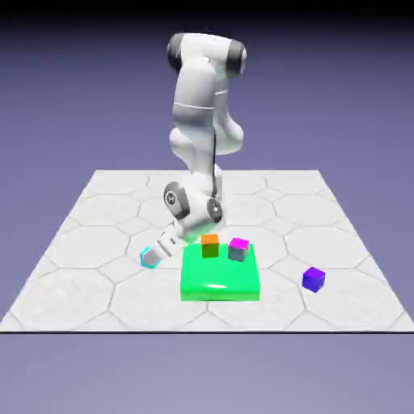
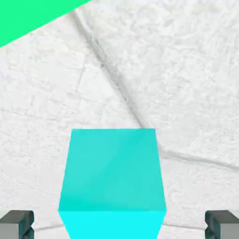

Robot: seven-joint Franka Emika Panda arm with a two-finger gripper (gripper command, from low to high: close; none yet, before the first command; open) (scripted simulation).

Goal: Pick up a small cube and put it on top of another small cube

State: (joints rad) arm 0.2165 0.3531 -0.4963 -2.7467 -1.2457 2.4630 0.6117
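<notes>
**Open claw hangs over cyan cube on tiled table**

The white arm [image 1: 198,121] bends down toward the exterior view's left, its gripper [image 1: 154,253] tilted low over the cyan cube [image 1: 148,257], which sits on the white hexagon-tiled table [image 1: 73,275] just left of the green slab [image 1: 220,275]. In the hand view the gripper [image 2: 119,224] has its jaws wide apart: the two grey fingertips [image 2: 16,223] stand at either bottom corner, with the cyan cube [image 2: 112,179] large between them and clear table showing on both sides of it. Neither tip touches the cube there; in the exterior view the gripper partly covers the cube, so how close the two are cannot be told.

On the far part of the green slab, an orange-topped cube [image 1: 210,245] stands beside a magenta-topped grey cube [image 1: 237,248], the two near each other but apart. The purple cube [image 1: 314,279] rests on the table to the right of the slab, well apart from the cyan cube. A corner of the green slab [image 2: 32,16] shows at the hand view's upper left.
</notes>
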